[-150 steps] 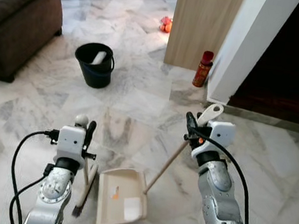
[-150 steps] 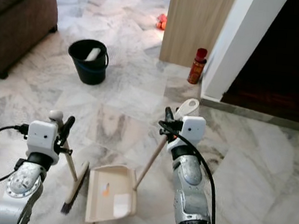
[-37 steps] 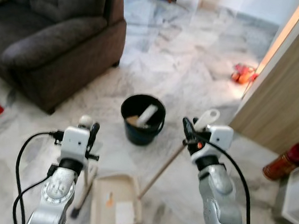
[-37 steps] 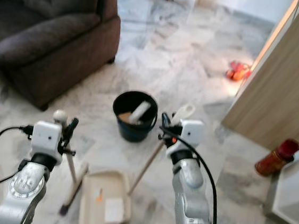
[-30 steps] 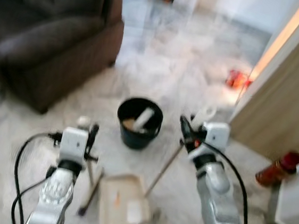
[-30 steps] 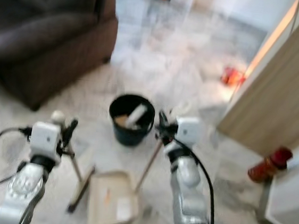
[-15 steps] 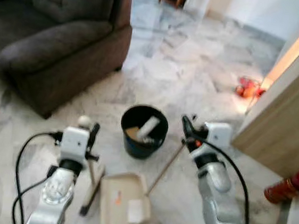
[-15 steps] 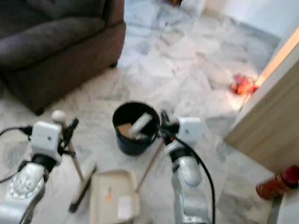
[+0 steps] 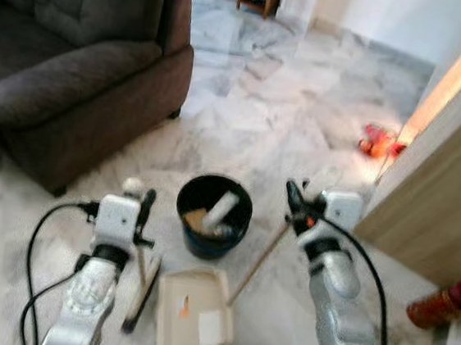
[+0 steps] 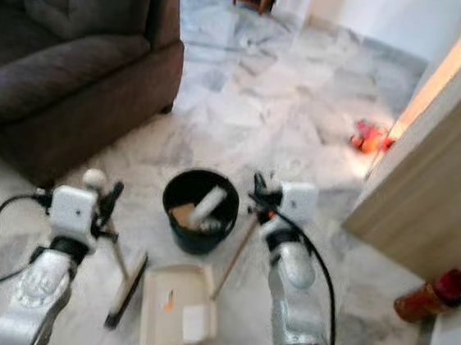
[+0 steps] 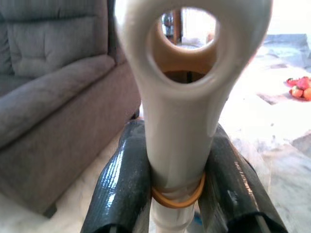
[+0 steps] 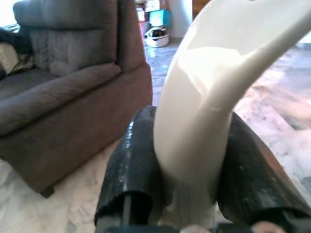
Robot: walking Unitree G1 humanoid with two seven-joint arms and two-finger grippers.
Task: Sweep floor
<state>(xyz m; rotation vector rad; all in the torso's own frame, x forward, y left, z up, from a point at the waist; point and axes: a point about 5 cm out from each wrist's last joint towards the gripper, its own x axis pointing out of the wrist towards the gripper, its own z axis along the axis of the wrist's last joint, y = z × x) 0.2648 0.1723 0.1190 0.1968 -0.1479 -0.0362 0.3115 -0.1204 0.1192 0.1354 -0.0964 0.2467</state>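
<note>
Cream plastic dustpan (image 9: 195,311), marble floor (image 9: 285,121)

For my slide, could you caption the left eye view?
Both grippers hold broom and dustpan beside a black bucket.

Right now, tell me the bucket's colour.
Black. The bucket shows best in the left eye view, just beyond the dustpan.
</note>
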